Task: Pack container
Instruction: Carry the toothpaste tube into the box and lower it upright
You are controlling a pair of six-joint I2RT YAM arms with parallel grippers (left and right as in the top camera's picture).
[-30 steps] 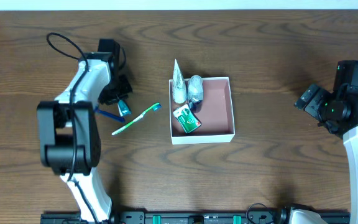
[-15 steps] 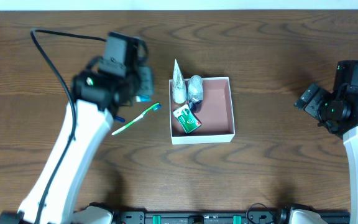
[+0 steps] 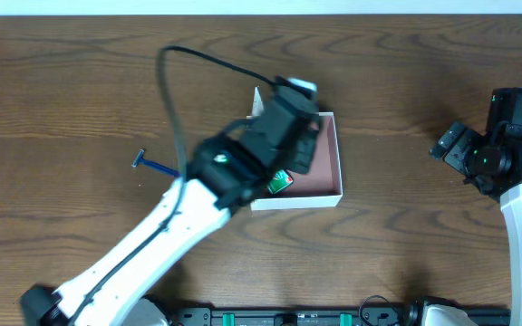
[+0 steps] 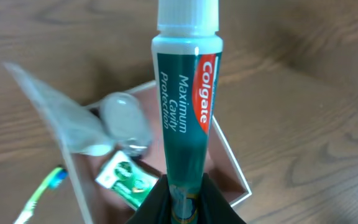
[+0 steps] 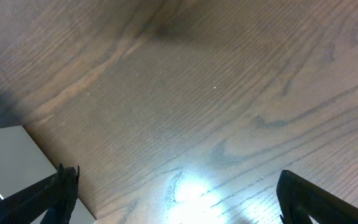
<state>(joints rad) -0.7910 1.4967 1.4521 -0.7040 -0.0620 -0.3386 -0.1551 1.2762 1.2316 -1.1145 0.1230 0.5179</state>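
Note:
My left gripper [image 4: 185, 186] is shut on the lower end of a green and red Colgate toothpaste tube [image 4: 185, 93], which stands above the container [image 4: 229, 149]. In the overhead view the left arm reaches across the container [image 3: 315, 201], and the left gripper [image 3: 299, 127] covers its upper left part. Inside lie a green packet [image 4: 126, 180], a small clear bottle [image 4: 126, 118] and a pale crinkled tube [image 4: 55, 112]. My right gripper [image 5: 179, 205] stands open over bare wood far to the right [image 3: 451, 145].
A green toothbrush [image 4: 39, 196] lies on the wood just left of the container; the arm hides it from overhead. A blue razor [image 3: 152, 165] lies further left. A pale corner of the container shows in the right wrist view.
My left arm has swung from the left side of the table to above the container, carrying the toothpaste tube. The right arm has not moved.

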